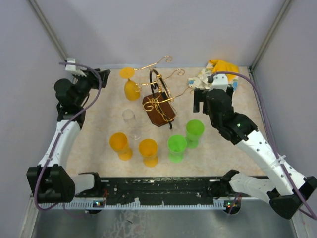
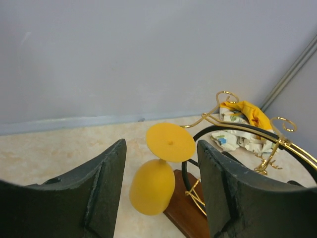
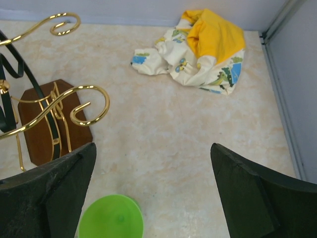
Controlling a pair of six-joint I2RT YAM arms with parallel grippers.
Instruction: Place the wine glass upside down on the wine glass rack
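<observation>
Hanging upside down from the far-left arm of the rack (image 1: 159, 106), seen from above, is the yellow glass (image 1: 131, 89). Left wrist: the left gripper (image 2: 161, 146) has its jaws apart and empty, near the glass. Right wrist: the right gripper (image 3: 152, 148) has its jaws apart and empty, above a green cup (image 3: 111, 218).

Wine glass rack (image 1: 161, 102) of glossy gold metal wire on a smooth, dark brown wooden base (image 1: 163, 118). At its ten o'clock, a matt yellow, plastic-looking wine glass (image 2: 159, 173). At two o'clock, crumpled printed cloth (image 3: 198, 49). Tabletop (image 3: 163, 139) smooth, marbled beige.
</observation>
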